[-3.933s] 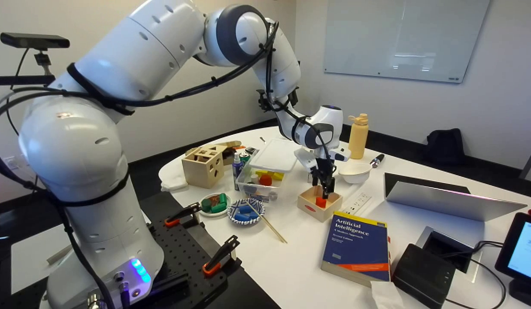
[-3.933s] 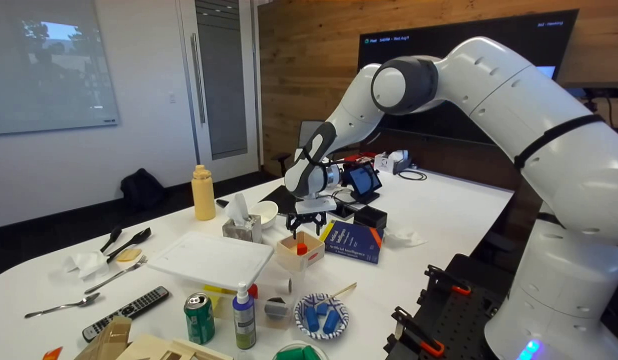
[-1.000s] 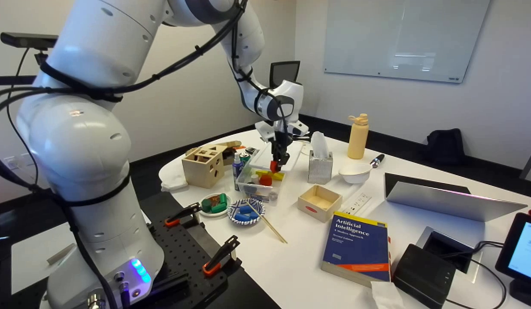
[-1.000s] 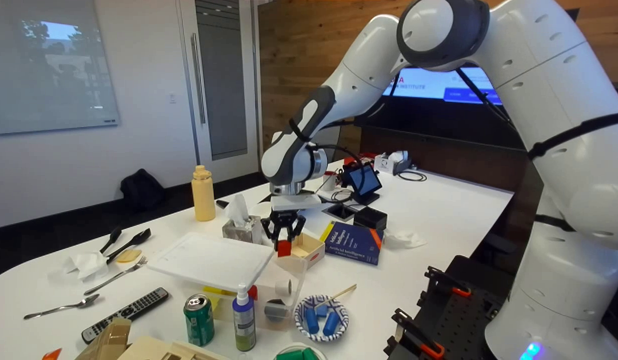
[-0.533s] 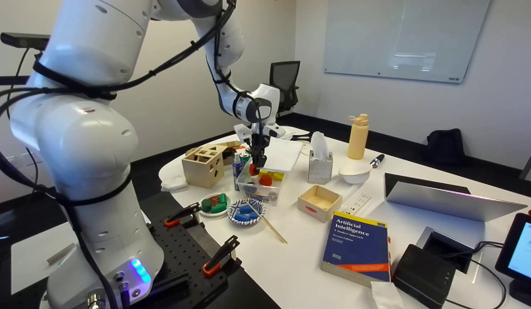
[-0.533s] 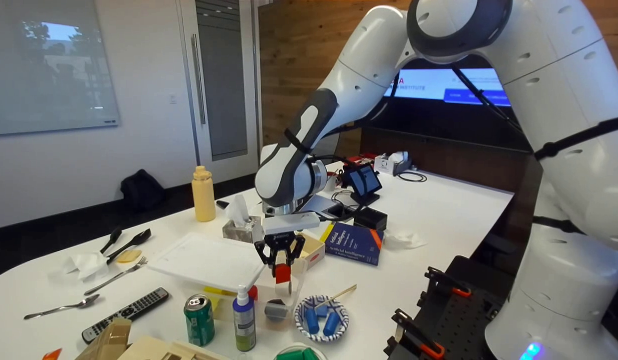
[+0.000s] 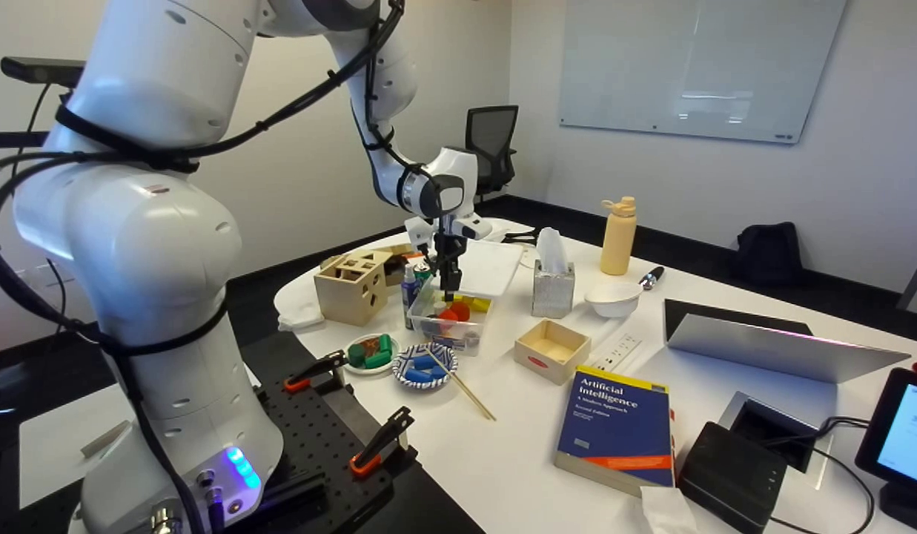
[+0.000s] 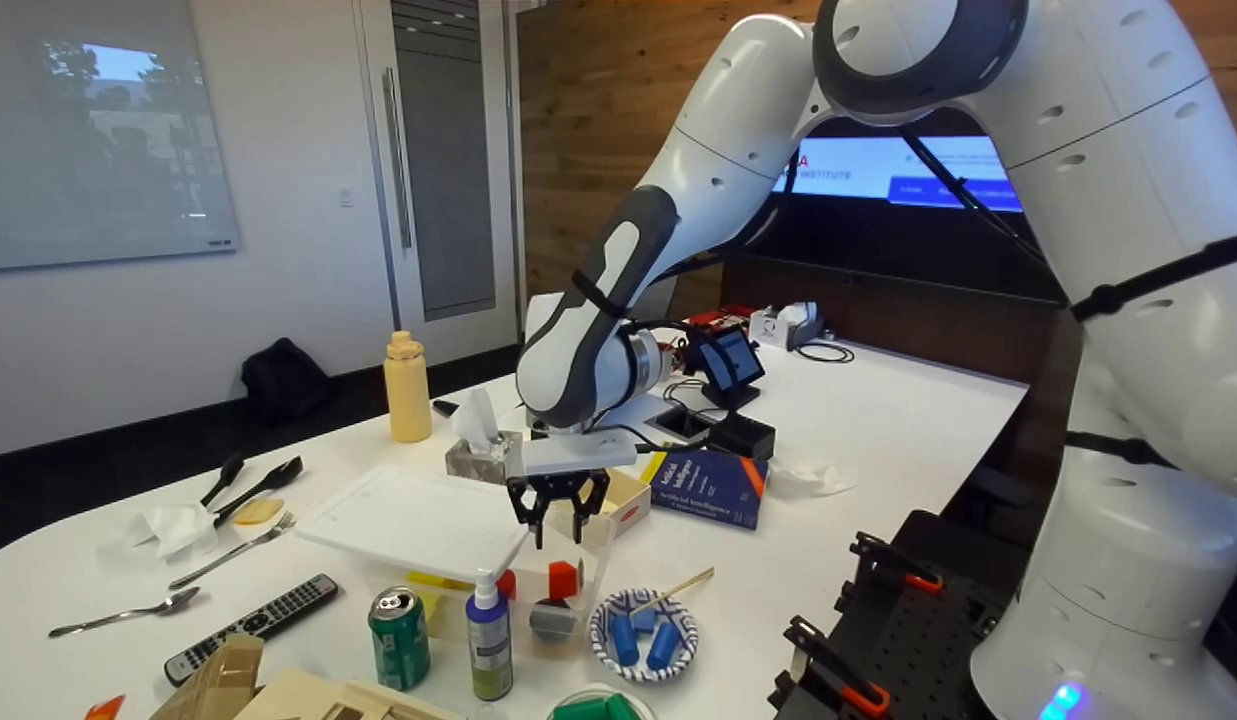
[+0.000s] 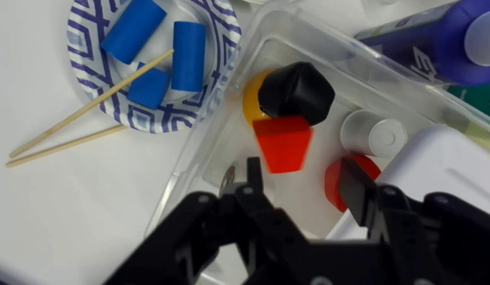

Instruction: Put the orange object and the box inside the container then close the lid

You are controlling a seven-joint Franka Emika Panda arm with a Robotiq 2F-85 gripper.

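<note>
orange block (image 8: 563, 580), below hand (image 8: 559, 545), both exterior views

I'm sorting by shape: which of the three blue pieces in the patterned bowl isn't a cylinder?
The short blue block, lowest of the three in the wrist view; it shows flat faces and corners, while the other two are longer, rounded cylinders.
</note>
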